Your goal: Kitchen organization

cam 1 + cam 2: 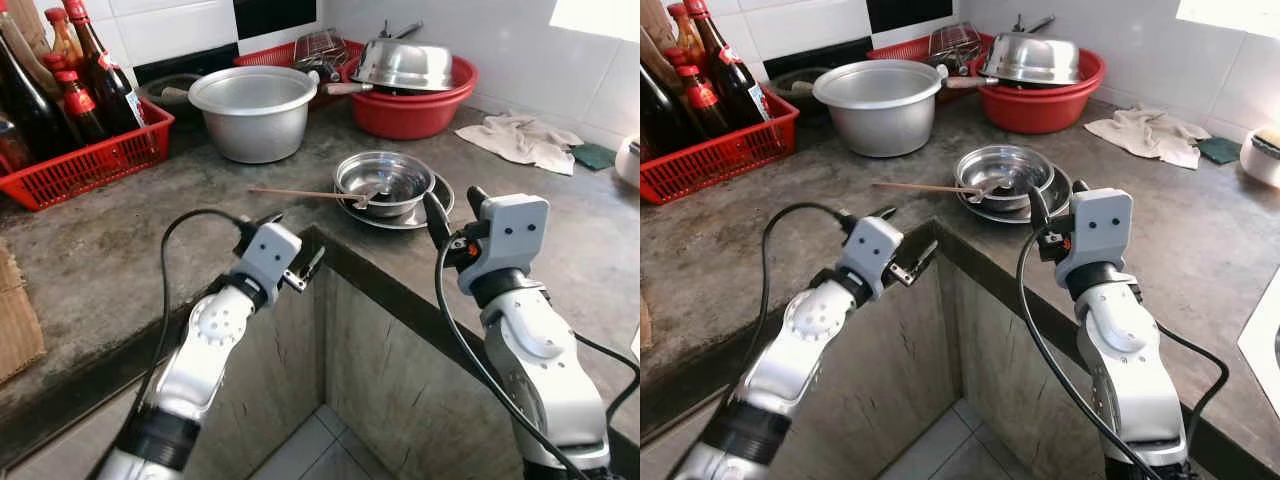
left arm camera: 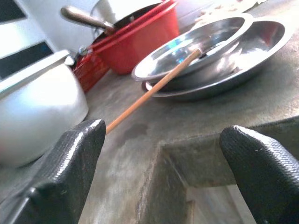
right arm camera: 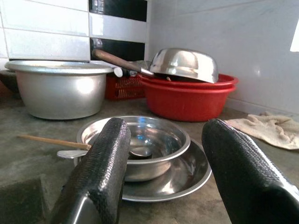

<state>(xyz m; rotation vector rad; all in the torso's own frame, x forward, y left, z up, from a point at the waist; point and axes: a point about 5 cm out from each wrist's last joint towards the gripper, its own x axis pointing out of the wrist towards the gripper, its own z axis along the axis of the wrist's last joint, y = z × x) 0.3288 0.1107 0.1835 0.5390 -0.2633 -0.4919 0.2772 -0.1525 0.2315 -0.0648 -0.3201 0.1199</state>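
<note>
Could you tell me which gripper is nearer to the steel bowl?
Right. The right gripper hovers just before the steel bowl, open. The left gripper sits farther back near the counter's inner corner, also open.

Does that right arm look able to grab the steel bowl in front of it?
Probably yes: the right gripper is open, facing the steel bowl, with nothing between them.

— That bowl (image 1: pixel 384 181) ahead of the right claw (image 3: pixel 163 163)?
— Polished metal, mirror-glossy, like its plate (image 1: pixel 425 214). Spoon handle (image 1: pixel 300 193): metal.
— The surface (image 1: pixel 130 250)?
— Rough, matt concrete. Claw fingers (image 3: pixel 100 172): textured black rubber.
</note>
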